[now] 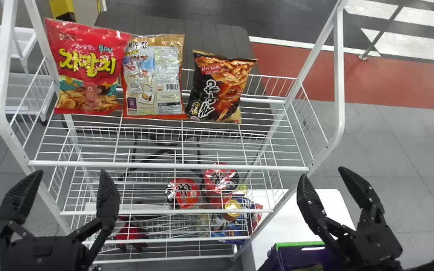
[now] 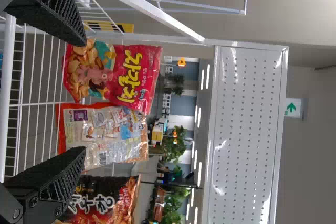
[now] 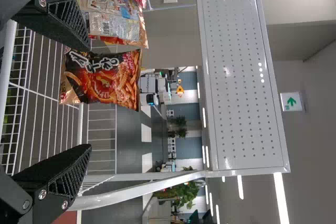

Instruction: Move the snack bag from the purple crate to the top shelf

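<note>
Left gripper (image 1: 70,173) and right gripper (image 1: 323,174) are wide, empty. Grabbing seems next: the right one should reach into the purple crate (image 1: 285,245), bottom right.

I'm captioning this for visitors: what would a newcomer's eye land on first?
Probably the red snack bag, the orange-edged one and the black one, in a row on the top shelf. Then the open left gripper at the head view's lower left and the open right gripper at its lower right.
</note>
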Robot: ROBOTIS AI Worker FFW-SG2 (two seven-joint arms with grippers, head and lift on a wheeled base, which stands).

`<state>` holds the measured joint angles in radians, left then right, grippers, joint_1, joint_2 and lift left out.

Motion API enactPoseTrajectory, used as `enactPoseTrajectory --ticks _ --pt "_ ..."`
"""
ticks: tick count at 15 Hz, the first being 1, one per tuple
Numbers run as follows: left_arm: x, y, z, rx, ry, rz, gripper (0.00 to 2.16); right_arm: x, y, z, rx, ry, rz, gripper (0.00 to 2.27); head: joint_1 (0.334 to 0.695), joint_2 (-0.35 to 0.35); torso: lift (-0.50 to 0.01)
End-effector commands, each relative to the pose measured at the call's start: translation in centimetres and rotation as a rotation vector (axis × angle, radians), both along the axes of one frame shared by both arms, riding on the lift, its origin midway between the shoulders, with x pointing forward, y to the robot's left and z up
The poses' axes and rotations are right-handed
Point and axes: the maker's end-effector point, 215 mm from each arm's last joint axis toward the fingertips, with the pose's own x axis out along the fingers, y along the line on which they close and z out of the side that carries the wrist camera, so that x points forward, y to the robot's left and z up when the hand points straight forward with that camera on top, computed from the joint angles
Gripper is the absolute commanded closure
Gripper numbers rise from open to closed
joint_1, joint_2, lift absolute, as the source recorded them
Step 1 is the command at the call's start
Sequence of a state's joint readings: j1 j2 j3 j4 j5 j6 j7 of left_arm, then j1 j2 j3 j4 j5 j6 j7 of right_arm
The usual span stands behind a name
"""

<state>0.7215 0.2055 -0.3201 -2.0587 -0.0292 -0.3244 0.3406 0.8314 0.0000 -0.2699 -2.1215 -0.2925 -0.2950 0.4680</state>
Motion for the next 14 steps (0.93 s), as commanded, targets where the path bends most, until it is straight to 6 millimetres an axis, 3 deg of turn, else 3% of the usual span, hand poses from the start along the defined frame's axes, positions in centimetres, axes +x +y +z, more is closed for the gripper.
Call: enactPoseTrajectory --ticks 1,14 --pt "-0.08 -0.04 -0.04 0.001 0.002 -0.001 0.11 -0.05 -0.01 -0.13 0.002 0.004 -0.001 0.19 0.695 -0.234 0.0" --pt "-0.03 -0.08 -0.25 0.004 0.008 -0.003 0.11 0.01 0.4 -0.55 0.017 0.018 0.006 0.19 0.695 -0.232 0.0"
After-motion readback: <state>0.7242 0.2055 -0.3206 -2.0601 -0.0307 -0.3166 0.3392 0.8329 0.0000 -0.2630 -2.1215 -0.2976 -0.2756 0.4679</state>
